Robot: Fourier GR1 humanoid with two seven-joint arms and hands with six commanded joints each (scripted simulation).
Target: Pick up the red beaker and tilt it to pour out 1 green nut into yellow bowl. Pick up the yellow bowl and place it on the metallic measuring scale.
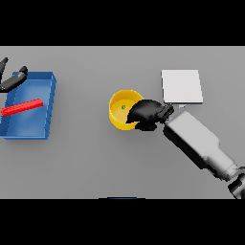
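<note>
The yellow bowl (120,111) stands on the grey table near the middle, with a small green nut (123,107) inside it. My right hand (146,115) covers the bowl's right rim, its fingers curled round that edge. Just right of the bowl and a little farther back lies the pale square measuring scale (182,86), with nothing on it. A long red object (21,107), which I take for the red beaker, lies on its side in the blue bin (45,85) at the left. My left hand (12,80) hovers at the bin's far left corner, fingers relaxed, holding nothing.
The blue bin has raised walls and takes up the table's left side. My right forearm (198,143) runs from the lower right up to the bowl, passing close to the scale's near corner.
</note>
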